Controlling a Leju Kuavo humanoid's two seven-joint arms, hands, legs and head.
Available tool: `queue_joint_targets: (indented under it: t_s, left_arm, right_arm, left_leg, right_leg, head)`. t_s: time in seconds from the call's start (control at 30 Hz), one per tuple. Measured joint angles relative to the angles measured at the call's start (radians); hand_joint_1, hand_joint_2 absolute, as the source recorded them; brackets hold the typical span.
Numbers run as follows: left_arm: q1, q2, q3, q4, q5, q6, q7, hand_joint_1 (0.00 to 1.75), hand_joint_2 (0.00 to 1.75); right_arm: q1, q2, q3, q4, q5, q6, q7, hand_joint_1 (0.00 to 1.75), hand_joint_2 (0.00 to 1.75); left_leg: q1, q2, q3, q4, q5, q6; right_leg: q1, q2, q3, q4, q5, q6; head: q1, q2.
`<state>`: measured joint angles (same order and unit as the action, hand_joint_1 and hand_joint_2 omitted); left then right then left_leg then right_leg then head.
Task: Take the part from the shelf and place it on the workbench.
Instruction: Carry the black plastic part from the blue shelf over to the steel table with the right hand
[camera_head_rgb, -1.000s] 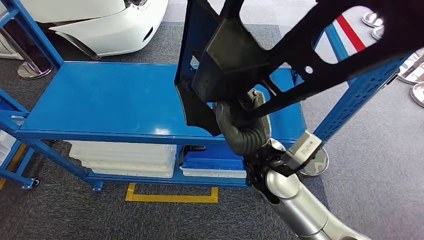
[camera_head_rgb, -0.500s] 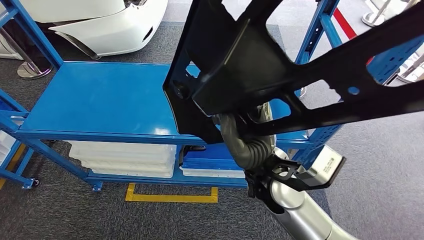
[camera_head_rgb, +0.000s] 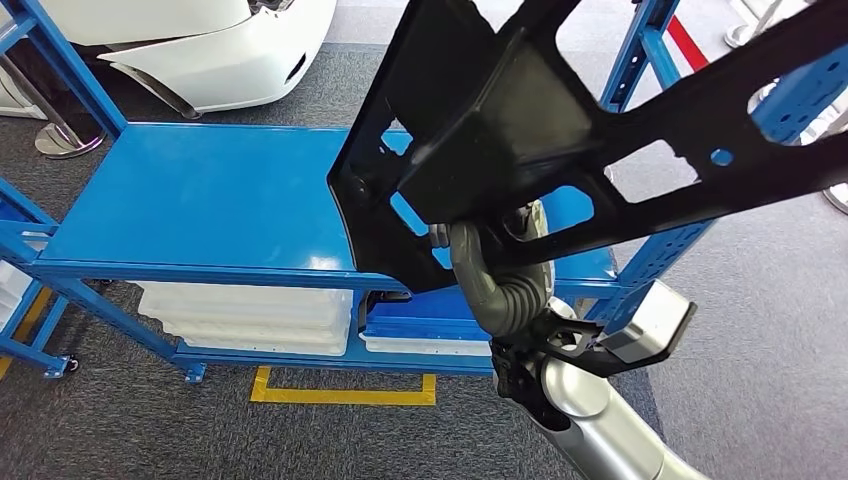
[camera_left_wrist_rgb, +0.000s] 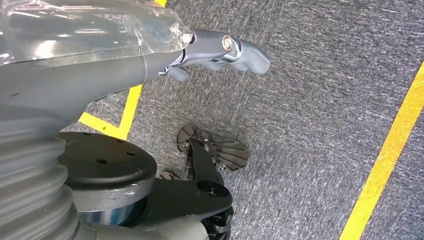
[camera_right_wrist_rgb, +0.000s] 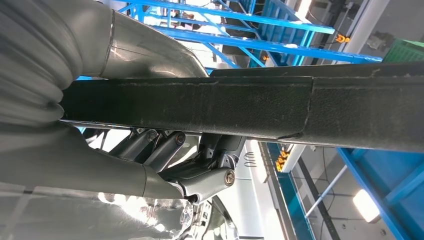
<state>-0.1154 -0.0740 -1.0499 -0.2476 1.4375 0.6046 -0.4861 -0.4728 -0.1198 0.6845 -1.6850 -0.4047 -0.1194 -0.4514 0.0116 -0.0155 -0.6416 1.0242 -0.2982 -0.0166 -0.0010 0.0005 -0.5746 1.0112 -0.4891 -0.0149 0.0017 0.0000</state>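
One black part (camera_head_rgb: 520, 130) now raised higher in right robot hand (camera_head_rgb: 500, 235), above one blue workbench (camera_head_rgb: 200, 200)

Dark grey carpet (camera_head_rgb: 150, 430) is marked with yellow tape (camera_head_rgb: 340, 392) (an open rectangle), left of the right hand (camera_head_rgb: 500, 285); a white car body (camera_head_rgb: 200, 40) is seen beyond.

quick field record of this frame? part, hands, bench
part: black frame, held up above the blue workbench, not set down
right hand: grips the part from below
left hand: holds nothing, over grey carpet
bench top: bare blue where visible
under bench: white trays
behind: white car body panel
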Motion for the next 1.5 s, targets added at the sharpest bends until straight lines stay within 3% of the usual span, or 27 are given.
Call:
queue_joint_targets:
  t_s: [0.57, 0.8, 0.9, 0.97, 1.03, 1.1, 1.17, 1.23, 1.3, 1.43, 1.5]
  left_arm:
    - [0.000, 0.000, 0.000, 0.000, -0.035, -0.030, 0.031, 0.00, 1.75]
    - [0.000, 0.000, 0.000, 0.000, -0.036, -0.039, 0.044, 0.00, 1.75]
    - [0.000, 0.000, 0.000, 0.000, -0.035, -0.040, 0.045, 0.00, 1.75]
    - [-0.001, 0.000, 0.000, 0.000, -0.034, -0.040, 0.045, 0.00, 1.75]
    - [-0.001, 0.000, 0.000, 0.000, -0.033, -0.040, 0.045, 0.00, 1.75]
    - [-0.001, 0.000, 0.000, 0.000, -0.033, -0.040, 0.045, 0.00, 1.75]
    - [-0.001, 0.000, 0.000, 0.000, -0.032, -0.041, 0.045, 0.00, 1.75]
    - [-0.001, 0.000, 0.000, 0.000, -0.032, -0.041, 0.045, 0.00, 1.75]
    - [-0.001, 0.000, 0.000, 0.000, -0.033, -0.041, 0.045, 0.00, 1.75]
    - [-0.001, 0.000, 0.000, 0.000, -0.034, -0.042, 0.045, 0.00, 1.75]
    - [-0.001, 0.000, 0.000, 0.000, -0.034, -0.045, 0.045, 0.00, 1.75]
  right_arm:
    - [0.029, 0.000, -0.002, 0.015, -0.045, -0.018, -0.028, 1.75, 1.75]
    - [0.034, 0.000, -0.002, 0.028, -0.045, -0.019, -0.030, 1.75, 1.75]
    - [0.035, 0.000, -0.003, 0.031, -0.045, -0.023, -0.031, 1.75, 1.75]
    - [0.036, 0.000, -0.005, 0.031, -0.045, -0.031, -0.031, 1.75, 1.75]
    - [0.043, -0.001, -0.006, 0.033, -0.047, -0.039, -0.032, 1.75, 1.75]
    - [0.053, -0.003, -0.008, 0.034, -0.050, -0.045, -0.031, 1.75, 1.75]
    - [0.059, -0.006, -0.010, 0.035, -0.053, -0.050, -0.031, 1.75, 1.75]
    - [0.061, -0.008, -0.012, 0.035, -0.055, -0.054, -0.031, 1.75, 1.75]
    - [0.062, -0.010, -0.015, 0.034, -0.056, -0.058, -0.031, 1.75, 1.75]
    - [0.065, -0.011, -0.022, 0.034, -0.058, -0.063, -0.030, 1.75, 1.75]
    - [0.066, -0.011, -0.023, 0.034, -0.058, -0.063, -0.030, 1.75, 1.75]
  left_leg:
    - [-0.002, 0.000, -0.001, 0.001, -0.001, 0.001]
    - [-0.012, 0.001, -0.001, 0.003, -0.006, 0.009]
    - [-0.008, 0.003, 0.006, -0.009, 0.000, 0.020]
    - [-0.002, 0.005, 0.012, -0.020, 0.006, 0.027]
    - [-0.002, 0.005, 0.012, -0.021, 0.007, 0.028]
    - [-0.001, 0.005, 0.011, -0.021, 0.006, 0.028]
    - [0.001, 0.005, 0.010, -0.017, 0.005, 0.024]
    - [0.004, 0.005, 0.009, -0.009, 0.001, 0.016]
    - [0.004, 0.004, 0.008, 0.000, -0.003, 0.002]
    - [0.007, 0.005, 0.007, 0.004, -0.004, -0.026]
    - [0.010, 0.006, -0.015, 0.068, -0.054, -0.035]
  right_leg:
    - [-0.002, 0.000, 0.000, -0.001, 0.000, 0.001]
    - [-0.012, -0.002, 0.001, -0.002, -0.001, 0.009]
    - [-0.014, -0.002, 0.001, 0.007, -0.009, 0.018]
    - [-0.014, -0.002, -0.027, 0.075, -0.053, 0.023]
    - [-0.016, -0.001, -0.087, 0.200, -0.115, 0.026]
    - [-0.019, -0.002, -0.128, 0.283, -0.141, 0.029]
    - [-0.023, -0.002, -0.114, 0.251, -0.107, 0.031]
    - [-0.027, -0.002, -0.052, 0.124, -0.045, 0.032]
    - [-0.025, 0.002, -0.008, 0.029, -0.010, 0.025]
    - [-0.017, 0.006, -0.008, 0.014, 0.003, -0.004]
    - [-0.020, 0.003, -0.011, 0.008, 0.012, -0.018]
  head:
    - [0.000, 0.000]
    - [-0.003, 0.000]
    - [-0.004, 0.000]
    - [0.002, 0.000]
    - [0.010, 0.000]
    - [0.012, 0.000]
    - [0.015, 0.000]
    - [0.018, 0.000]
    - [0.020, 0.000]
    - [0.006, 0.000]
    - [-0.004, 0.000]
